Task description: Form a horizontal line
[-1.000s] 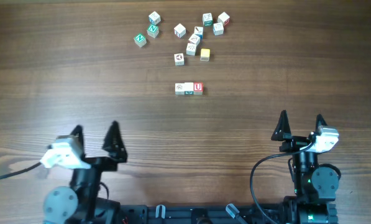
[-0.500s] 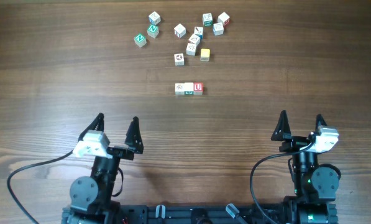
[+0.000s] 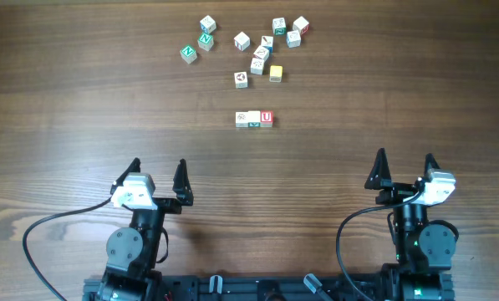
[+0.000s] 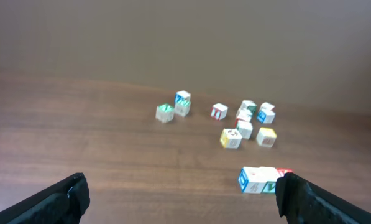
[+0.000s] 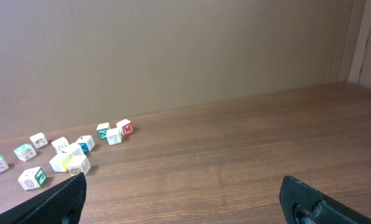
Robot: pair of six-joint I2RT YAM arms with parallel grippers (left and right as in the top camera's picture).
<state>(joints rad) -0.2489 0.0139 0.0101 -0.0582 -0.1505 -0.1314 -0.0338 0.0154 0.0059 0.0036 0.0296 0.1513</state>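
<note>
left tool (image 3: 157, 167) and right tool (image 3: 404, 159) sit open, empty, by the near edge; reaching in could knock the cube row (image 3: 254, 119) crooked

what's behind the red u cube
Behind the red U cube: bare table, then the yellow cube and scattered letter cubes. Nothing covers that stretch; their far faces are unseen.

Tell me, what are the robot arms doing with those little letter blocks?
Right now neither arm holds anything. The left gripper and right gripper are both open, far from the blocks. Three alphabet cubes sit touching in a straight row, ending with the red U cube. The other cubes lie scattered behind them.
</note>
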